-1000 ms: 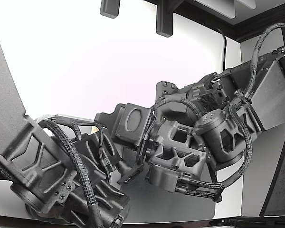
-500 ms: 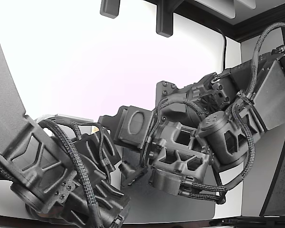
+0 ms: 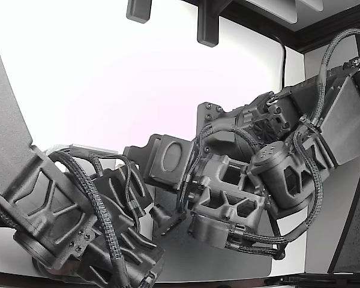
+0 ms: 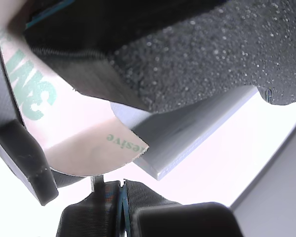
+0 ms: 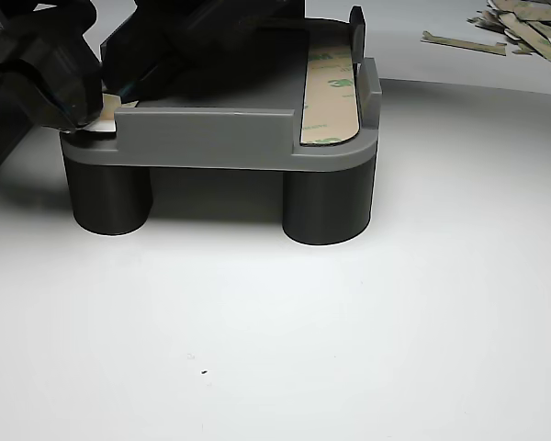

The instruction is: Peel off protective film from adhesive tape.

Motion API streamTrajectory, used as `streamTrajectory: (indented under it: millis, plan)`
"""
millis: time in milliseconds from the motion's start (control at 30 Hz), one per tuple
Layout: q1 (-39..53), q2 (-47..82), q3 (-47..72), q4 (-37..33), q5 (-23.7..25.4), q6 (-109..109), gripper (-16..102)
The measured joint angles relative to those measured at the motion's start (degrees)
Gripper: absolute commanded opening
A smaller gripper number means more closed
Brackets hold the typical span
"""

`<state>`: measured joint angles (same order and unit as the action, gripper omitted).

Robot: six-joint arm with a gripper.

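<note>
A grey fixture (image 5: 211, 138) on two round legs holds an adhesive tape strip (image 5: 331, 92) with a beige 3M-printed liner along its right side in the other view. At its left corner my dark gripper (image 5: 94, 103) pinches a small beige film tab (image 5: 111, 101). In the wrist view the protective film (image 4: 84, 138), printed with green letters, curls away from a dark gripper finger (image 4: 212, 54) down to my fingertips (image 4: 108, 207), which are pressed together. In the exterior view the gripper (image 3: 162, 217) is mostly hidden between the two arms.
A second dark arm (image 3: 60, 222) fills the exterior view's lower left, close to my arm (image 3: 240, 186). Several peeled film scraps (image 5: 523, 23) lie at the other view's back right. A grey mat (image 3: 228, 264) lies under the arms on the white table (image 5: 349, 349).
In the exterior view my arm's wrist has shifted slightly down and to the right. The second arm has not moved.
</note>
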<state>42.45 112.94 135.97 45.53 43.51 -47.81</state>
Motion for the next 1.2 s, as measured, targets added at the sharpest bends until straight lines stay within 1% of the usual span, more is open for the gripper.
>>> streamTrajectory:
  millis: [400,1200]
  plan:
    - [1.2,-1.8,-1.6,1.0,0.6,1.2,-11]
    - [1.8,-4.3,-3.1,2.4,0.2,2.3,-11]
